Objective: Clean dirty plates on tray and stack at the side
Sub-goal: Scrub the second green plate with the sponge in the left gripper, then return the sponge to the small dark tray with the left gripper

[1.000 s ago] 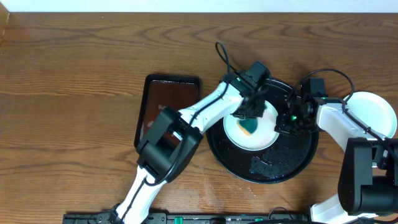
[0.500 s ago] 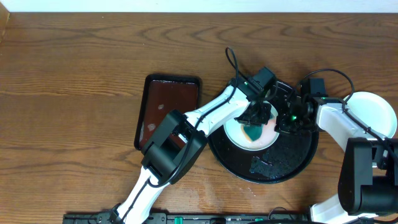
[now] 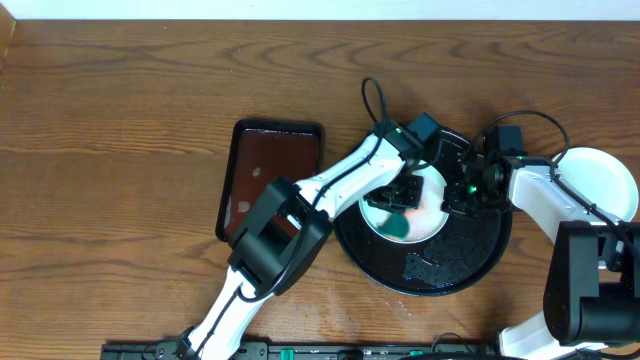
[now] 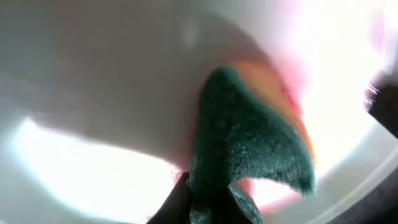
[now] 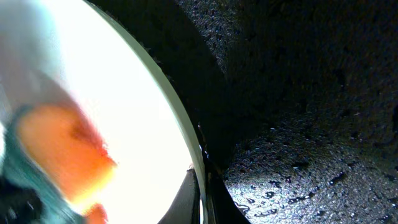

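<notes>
The left gripper (image 4: pixel 208 200) reaches over the black tray (image 3: pixel 470 258) with its fingers pinching a green and orange sponge (image 4: pixel 249 143), which presses flat on a pale plate (image 3: pixel 431 215) lying in the middle of that tray. A pink smear shows on the plate just around the sponge. On the plate's right side the right gripper (image 5: pixel 202 186) has its fingers closed thinly on the rim, which looks faintly mint. A second, white plate (image 3: pixel 605 185) sits on the wooden table (image 3: pixel 120 150) just right of the tray, and a small red-brown tray (image 3: pixel 270 170) lies to its left.
</notes>
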